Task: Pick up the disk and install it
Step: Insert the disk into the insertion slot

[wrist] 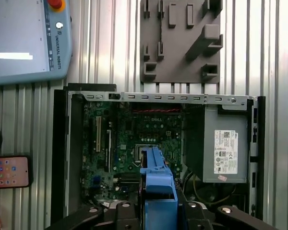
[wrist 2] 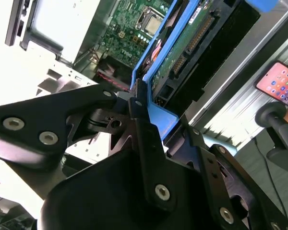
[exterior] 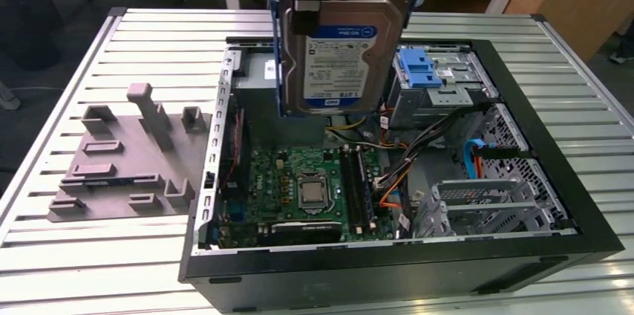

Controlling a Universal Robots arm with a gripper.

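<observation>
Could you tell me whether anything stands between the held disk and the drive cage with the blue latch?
Nothing visible does. The gripper is shut on the disk, which hangs upright above the open case; the drive cage lies lower, toward the exterior view's right, with open air between. Cables lie low beside the cage.

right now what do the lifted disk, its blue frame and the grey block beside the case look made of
Silver rectangular hard disk: bare metal casing, dull sheen, with a glossy paper-like label. Blue frame around it: moulded plastic, uniform colour, likely. Grey peg-studded block: matte plastic, possibly printed; no glint.
</observation>
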